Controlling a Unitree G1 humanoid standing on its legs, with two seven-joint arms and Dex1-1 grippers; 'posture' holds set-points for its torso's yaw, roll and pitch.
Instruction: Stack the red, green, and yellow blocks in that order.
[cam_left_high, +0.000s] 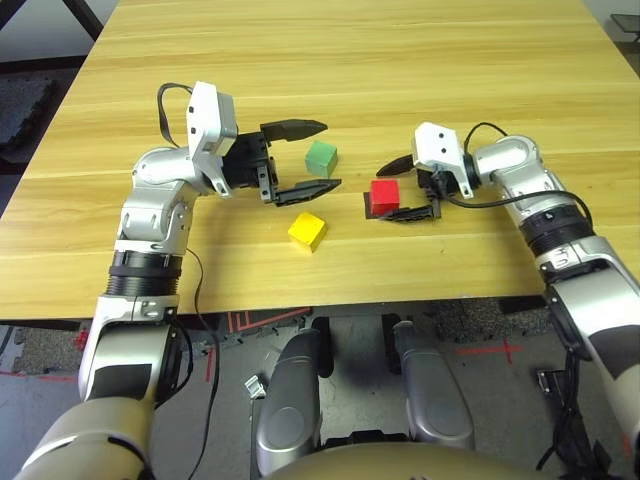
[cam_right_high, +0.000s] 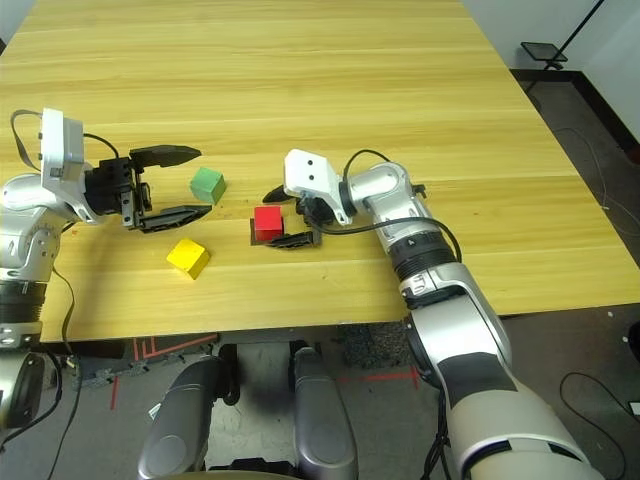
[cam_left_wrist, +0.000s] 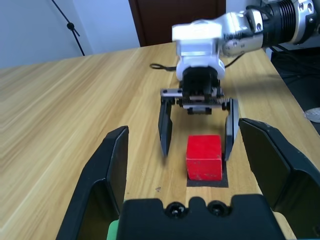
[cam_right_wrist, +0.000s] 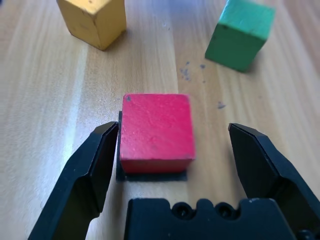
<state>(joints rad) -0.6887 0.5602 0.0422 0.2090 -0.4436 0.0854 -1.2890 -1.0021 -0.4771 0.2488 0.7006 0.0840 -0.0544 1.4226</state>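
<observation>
Red block (cam_left_high: 385, 192): centre of the head view, seated on a black patch (cam_right_wrist: 150, 175), between the spread fingers of my right gripper (cam_left_high: 405, 188); one finger just beside its face, the other apart.

Green block (cam_left_high: 321, 158): up and left of red, just off the tips of my left gripper (cam_left_high: 312, 158), fingers wide apart, holding nothing. Left arm nearer; likely the next pick.

Yellow block (cam_left_high: 307, 231): below green, lower centre-left, loose on the table (cam_left_high: 400, 60).
</observation>
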